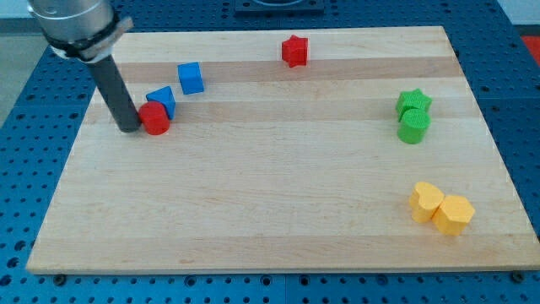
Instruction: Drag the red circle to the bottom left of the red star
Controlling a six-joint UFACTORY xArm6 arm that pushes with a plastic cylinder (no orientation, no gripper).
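The red circle [155, 118] lies at the board's left, touching a blue block [162, 100] just above it. My tip [129, 128] rests on the board right against the red circle's left side. The red star [294, 51] sits near the top edge, far to the right of the circle.
A blue cube [191, 77] lies up and right of the red circle. A green star [414, 103] and green circle [413, 127] sit at the right. Two yellow blocks [426, 202] [453, 214] lie at the bottom right. The wooden board [270, 194] ends in a blue pegboard surround.
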